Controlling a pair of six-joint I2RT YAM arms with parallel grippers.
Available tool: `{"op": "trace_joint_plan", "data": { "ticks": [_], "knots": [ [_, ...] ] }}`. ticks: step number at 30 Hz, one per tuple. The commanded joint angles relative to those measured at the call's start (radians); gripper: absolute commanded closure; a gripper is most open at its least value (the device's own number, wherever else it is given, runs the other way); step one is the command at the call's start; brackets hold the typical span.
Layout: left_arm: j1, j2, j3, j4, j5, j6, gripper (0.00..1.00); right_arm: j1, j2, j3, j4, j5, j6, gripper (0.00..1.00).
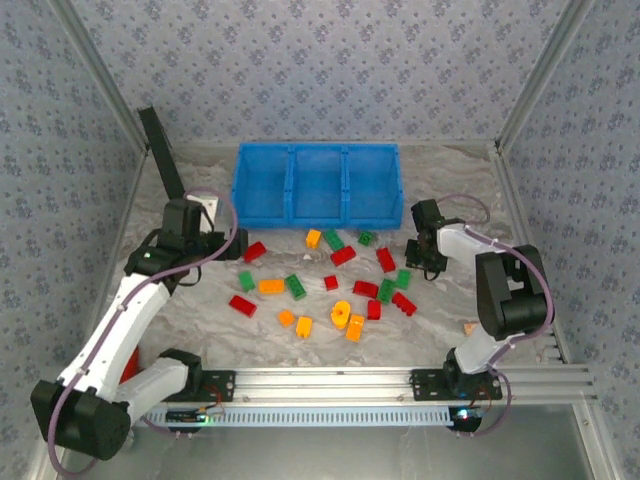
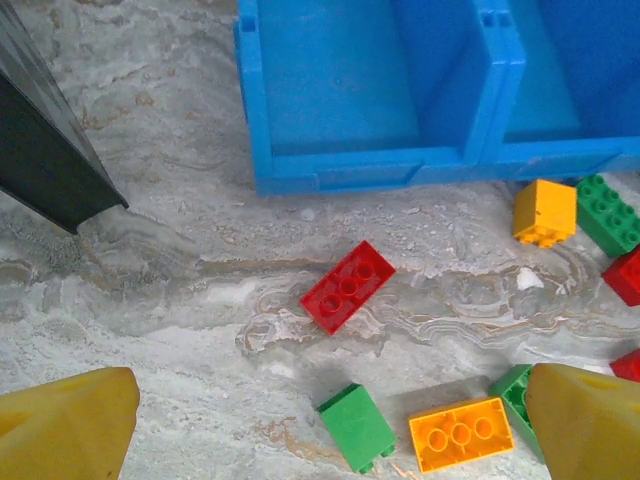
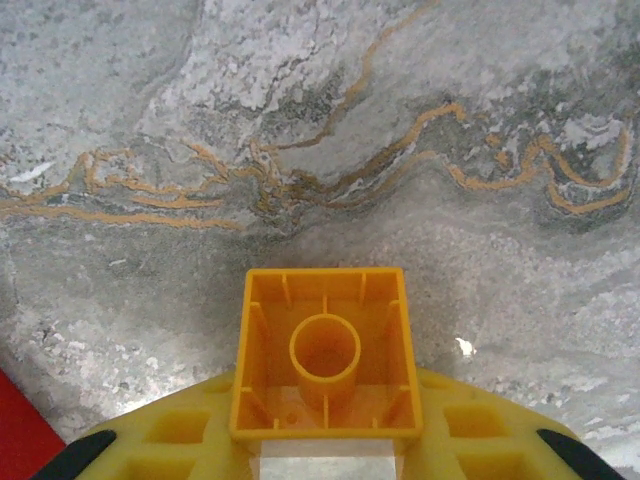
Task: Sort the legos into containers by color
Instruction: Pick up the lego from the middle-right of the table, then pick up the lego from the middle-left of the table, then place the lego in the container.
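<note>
The right end effector point(image 1: 430, 258) is clamped on an orange brick point(image 3: 325, 352), whose hollow underside faces the wrist camera over bare marbled bench point(image 3: 330, 130). It seems to rest on the surface, though the height is hard to judge. It sits in front of the right end of the blue tray point(image 1: 290, 192). The left end effector point(image 2: 325, 425) is spread wide, its yellow fingers point(image 2: 62, 428) far apart. Between them in the wrist view lie a red brick point(image 2: 347, 286), a green brick point(image 2: 357, 427) and a second orange brick point(image 2: 461, 434), loose near the tray's left compartment. The other bricks point(image 1: 345, 290) lie scattered between the arms.
</note>
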Motion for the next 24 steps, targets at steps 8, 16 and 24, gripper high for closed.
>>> {"op": "trace_joint_plan", "data": {
  "ticks": [8, 16, 24],
  "knots": [
    [-0.006, 0.165, 0.061, -0.03, -0.046, 0.149, 0.01, 0.07, -0.124, 0.14, -0.144, -0.011, -0.089, 0.73],
    [-0.006, 0.312, 0.1, -0.148, 0.022, -0.034, 0.07, 0.162, -0.148, 0.362, -0.225, 0.014, -0.116, 0.74],
    [-0.08, 0.305, -0.04, -0.083, 0.082, -0.342, 0.14, 0.175, 0.022, 0.589, -0.194, 0.013, -0.157, 0.74]
  ]
}}
